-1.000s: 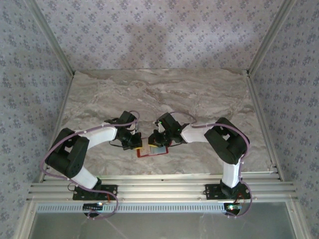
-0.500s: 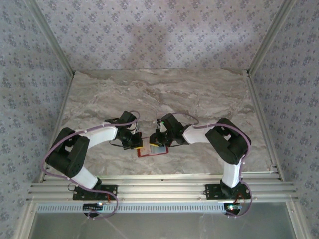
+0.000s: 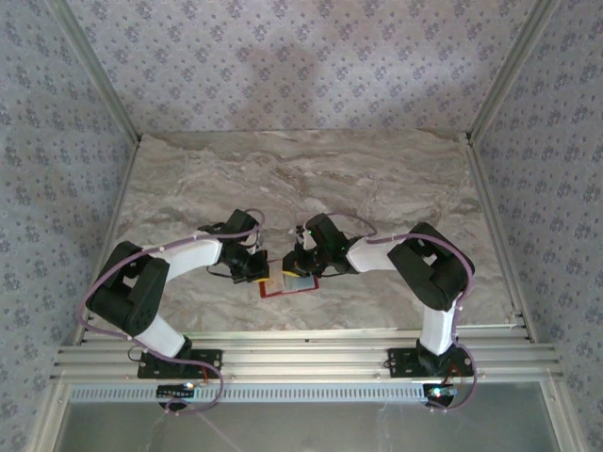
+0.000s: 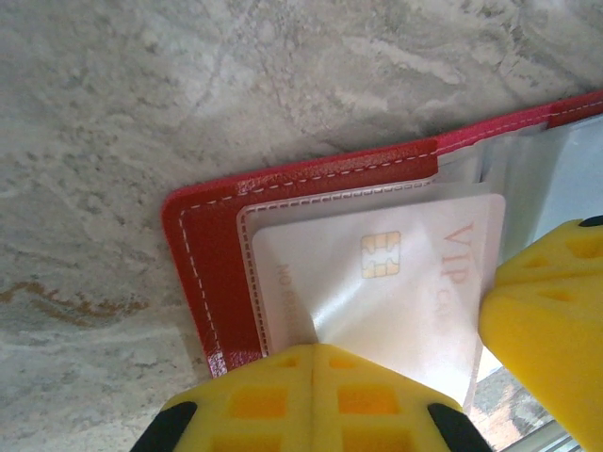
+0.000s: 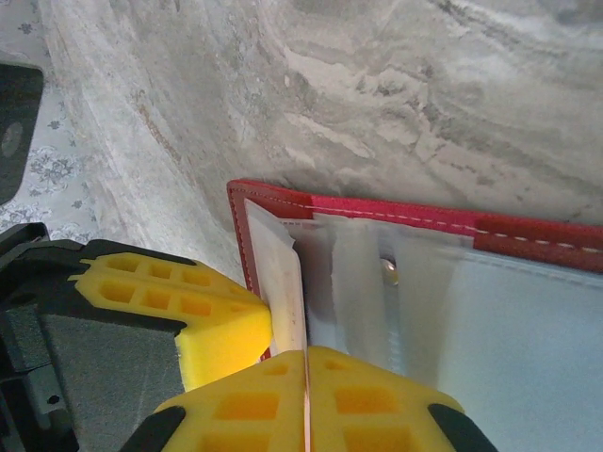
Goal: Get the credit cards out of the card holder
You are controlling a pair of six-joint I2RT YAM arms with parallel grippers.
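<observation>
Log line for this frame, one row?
left claw: shut on holder | right claw: shut on card edge | card: not yet out

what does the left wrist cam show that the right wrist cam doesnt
Left wrist: the credit card face-on, chip and VIP lettering readable, in the card holder. Right wrist: that card nearly edge-on, pinched in the shut right gripper, and clear sleeves with a small metal stud. Both: the holder's red stitched border, the marble table, and yellow pads of the left gripper and right gripper.
</observation>
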